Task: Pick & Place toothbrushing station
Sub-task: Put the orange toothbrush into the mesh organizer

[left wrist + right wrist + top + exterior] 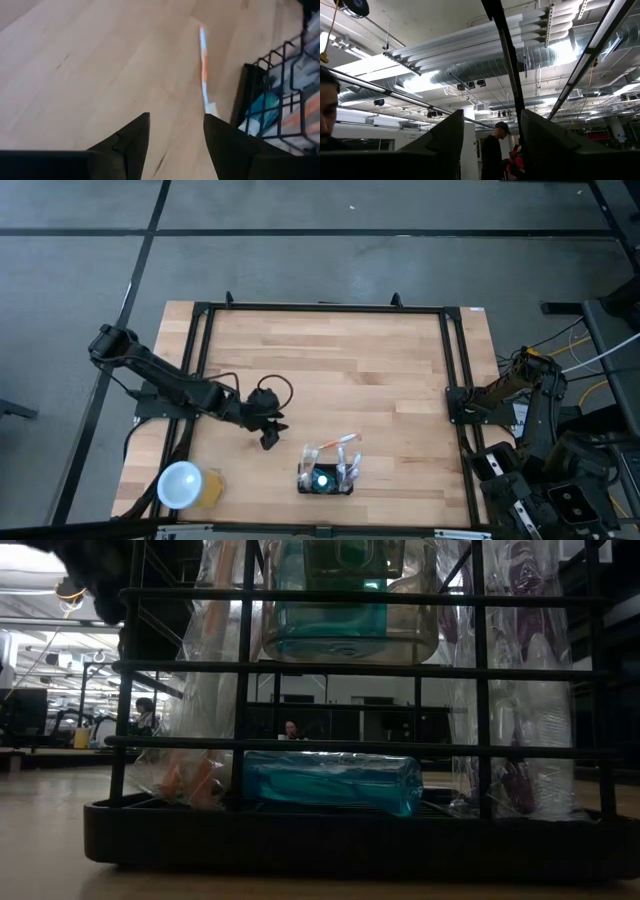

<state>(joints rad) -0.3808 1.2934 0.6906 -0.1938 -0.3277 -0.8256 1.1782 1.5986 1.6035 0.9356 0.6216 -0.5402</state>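
Observation:
The toothbrushing station (pixel 325 480) is a small black holder with a solid base and wire sides. It stands on its base near the table's near edge. It holds a teal bottle (pixel 330 782) and wrapped toothbrushes, and fills the low view (pixel 350 840). An orange-and-white toothbrush (pixel 203 70) lies flat on the table just beyond it (pixel 333 444). My left gripper (pixel 272 435) is open and empty, to the left of the station, fingers (pixel 132 142) above bare wood. My right gripper (pixel 492 150) is open at the table's right edge, pointing up.
A round yellow cup with a white top (pixel 185 485) stands at the near left corner. A black metal frame (pixel 320 308) runs around the table. People show in the room beyond (pixel 492 150). Bare wood (pixel 350 370) spreads over the middle and far part of the table.

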